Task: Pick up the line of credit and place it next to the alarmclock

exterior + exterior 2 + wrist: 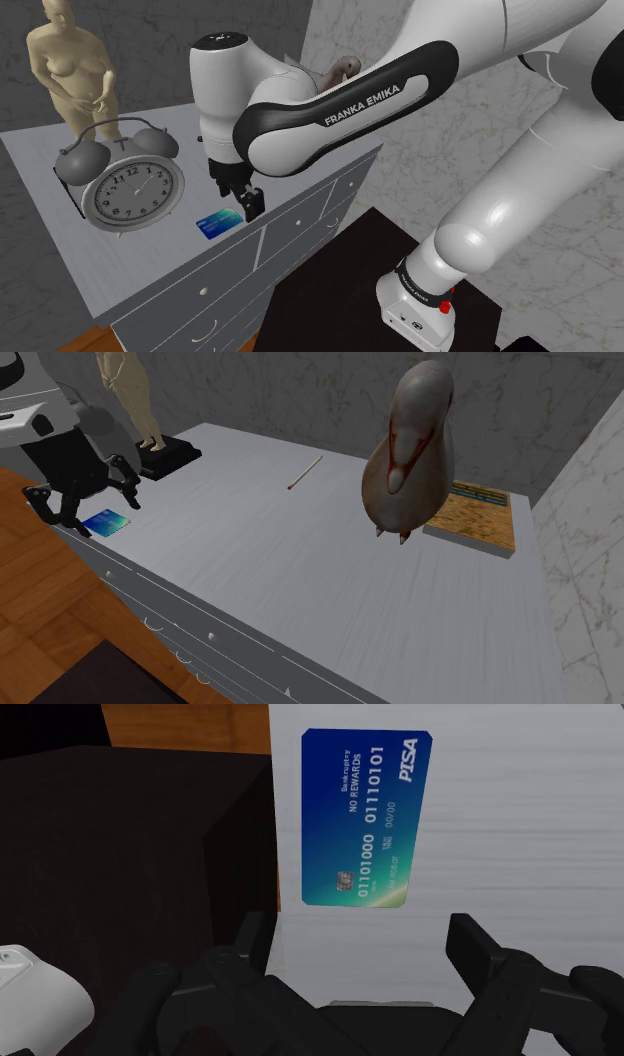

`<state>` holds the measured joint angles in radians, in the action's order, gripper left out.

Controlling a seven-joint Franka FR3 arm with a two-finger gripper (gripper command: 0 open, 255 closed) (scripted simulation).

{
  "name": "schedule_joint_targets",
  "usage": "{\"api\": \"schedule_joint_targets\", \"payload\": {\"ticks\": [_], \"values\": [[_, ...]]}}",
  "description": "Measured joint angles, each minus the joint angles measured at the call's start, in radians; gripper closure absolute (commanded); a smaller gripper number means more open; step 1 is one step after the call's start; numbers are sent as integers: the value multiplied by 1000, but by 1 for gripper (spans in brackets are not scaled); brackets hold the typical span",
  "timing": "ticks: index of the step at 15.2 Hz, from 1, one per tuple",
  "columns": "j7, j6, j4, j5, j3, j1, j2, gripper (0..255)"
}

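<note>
Shoulder view: the blue credit card point(219, 224) lies flat at the dresser's point(45, 165) front edge, near the alarm clock point(130, 185)

Second exterior view: the claw point(85, 502) hangs over it

Wrist view: jaws apart; thin, stiff, light and slick, probably best pinched across its long edges

Bird figure point(346, 66) mostly behind the arm point(330, 115), shoulder view

Shows a blue card point(364, 817) printed PISA and NO REWARDS, flat on the pale worktop point(530, 824) near its edge, ahead of the end effector point(360, 939), fingers spread apart, clear of it; beyond that edge, dark box point(110, 854) and wooden floor point(185, 726).
</note>
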<state>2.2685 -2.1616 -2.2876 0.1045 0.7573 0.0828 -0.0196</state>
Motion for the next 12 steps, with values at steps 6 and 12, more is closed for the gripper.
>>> {"api": "schedule_joint_targets", "payload": {"ticks": [6, 12], "values": [[-42, 112, 69, -55, -4, -4, -64, 0], [-43, 126, 79, -58, -4, -5, -67, 0]]}}
